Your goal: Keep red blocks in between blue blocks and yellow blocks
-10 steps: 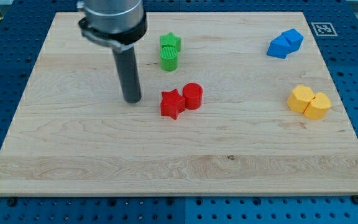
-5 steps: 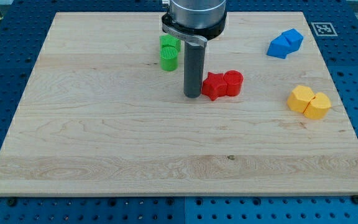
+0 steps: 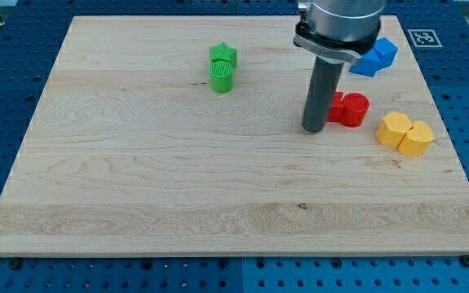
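Note:
My tip [image 3: 313, 129] rests on the board right of centre, touching the left side of the red star block [image 3: 335, 109], which the rod partly hides. The red cylinder [image 3: 354, 109] sits against the star's right side. Two blue blocks [image 3: 374, 57] lie together above the reds, partly hidden by the arm. Two yellow blocks [image 3: 405, 133] lie together to the lower right of the reds, a small gap away.
A green star [image 3: 223, 56] and a green cylinder [image 3: 221, 78] sit together near the top centre-left. The wooden board [image 3: 137, 179] lies on a blue perforated table. A fiducial marker [image 3: 423, 37] is beyond the board's top right corner.
My tip has swept from the left to the right, pushing the red star and red cylinder rightward. They now sit left of the gap between the blue and yellow blocks.

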Robot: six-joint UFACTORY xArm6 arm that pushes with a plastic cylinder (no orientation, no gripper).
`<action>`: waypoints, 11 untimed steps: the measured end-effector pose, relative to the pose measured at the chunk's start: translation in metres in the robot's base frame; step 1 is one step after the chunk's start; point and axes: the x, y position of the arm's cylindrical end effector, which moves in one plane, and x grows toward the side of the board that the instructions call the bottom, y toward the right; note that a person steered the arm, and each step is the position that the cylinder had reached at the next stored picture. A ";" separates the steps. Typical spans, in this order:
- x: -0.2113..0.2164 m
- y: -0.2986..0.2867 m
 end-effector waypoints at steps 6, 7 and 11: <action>-0.037 -0.042; -0.036 -0.008; -0.009 0.032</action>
